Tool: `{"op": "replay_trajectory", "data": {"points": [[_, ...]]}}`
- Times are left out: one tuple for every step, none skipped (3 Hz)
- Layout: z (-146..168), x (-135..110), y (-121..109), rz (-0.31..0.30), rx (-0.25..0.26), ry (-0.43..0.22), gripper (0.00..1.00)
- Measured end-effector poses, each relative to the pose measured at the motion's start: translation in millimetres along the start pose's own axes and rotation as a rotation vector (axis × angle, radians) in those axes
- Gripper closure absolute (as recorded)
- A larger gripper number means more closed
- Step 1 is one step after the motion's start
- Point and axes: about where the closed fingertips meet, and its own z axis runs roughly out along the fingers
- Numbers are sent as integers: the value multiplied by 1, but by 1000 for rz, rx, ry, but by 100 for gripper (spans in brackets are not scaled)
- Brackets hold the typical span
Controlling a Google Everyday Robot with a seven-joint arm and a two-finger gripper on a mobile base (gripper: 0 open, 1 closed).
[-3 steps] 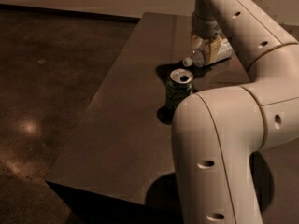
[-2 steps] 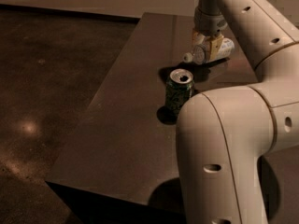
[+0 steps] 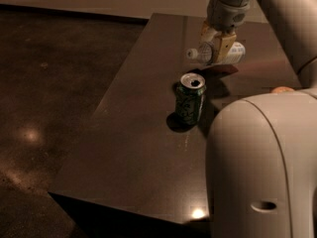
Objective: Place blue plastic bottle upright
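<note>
The blue plastic bottle [image 3: 233, 52] is a small clear bottle with a white cap pointing left. It lies on its side, lifted a little above the dark table [image 3: 143, 133] toward the back. My gripper [image 3: 217, 47] comes down from above and is shut on the bottle around its middle. A green soda can [image 3: 189, 99] stands upright in front of the bottle, a short way apart from it.
My large white arm [image 3: 257, 167] fills the lower right of the view and hides that part of the table. A small orange object [image 3: 281, 89] peeks out at the arm's edge. Dark floor [image 3: 54, 83] lies to the left of the table.
The gripper has risen a little with the bottle in it, lifting it off the table. The can has not moved.
</note>
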Motion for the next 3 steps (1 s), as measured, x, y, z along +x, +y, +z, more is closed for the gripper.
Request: {"op": "replay_trajectory", "data": {"points": [[-14,-26,12,81,24,-122,100],[-25,-47,16,205,57,-279,100],[-41,-67,14,361,81,-478,100]]}}
